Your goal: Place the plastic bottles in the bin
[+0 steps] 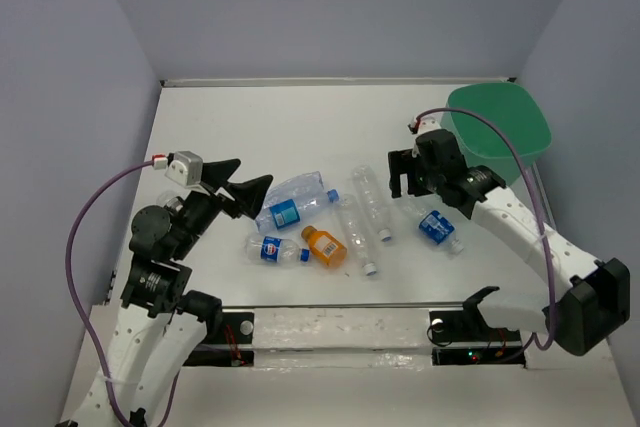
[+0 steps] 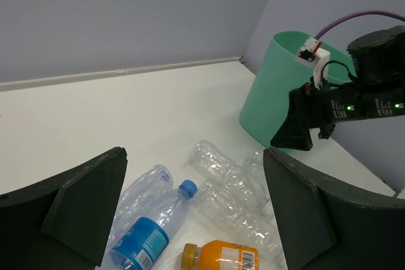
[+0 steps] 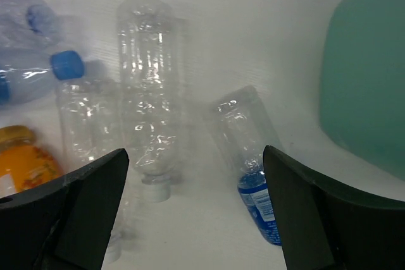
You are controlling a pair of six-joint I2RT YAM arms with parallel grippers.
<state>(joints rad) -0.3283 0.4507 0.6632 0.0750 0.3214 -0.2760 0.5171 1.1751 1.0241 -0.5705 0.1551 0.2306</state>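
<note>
White desk [image 1: 300,117], matte, viewed from above and behind. Pale grey-violet panels enclose it on three sides: back wall [image 1: 340,7] along the far edge, left wall [image 1: 60,97] and right wall [image 1: 590,47] along the side edges. A light trim strip [image 1: 330,80] runs where the far edge meets the back wall. A glossy white plate [image 1: 330,327] lies along the near edge.

The bin [image 1: 505,127]: teal-green tapered tub, upright at the far right of the worktop [image 1: 250,127]. Lying on their sides in a loose mid-worktop cluster, outside the bin:
- large blue-capped plastic bottle [image 1: 293,205] with a blue label
- small blue-labelled bottle [image 1: 272,249]
- short orange bottle [image 1: 326,246]
- clear unlabelled bottle [image 1: 370,197]
- beside it, a white-capped clear bottle [image 1: 356,232]
- nearest the bin, a crumpled blue-labelled bottle [image 1: 438,227]
</note>
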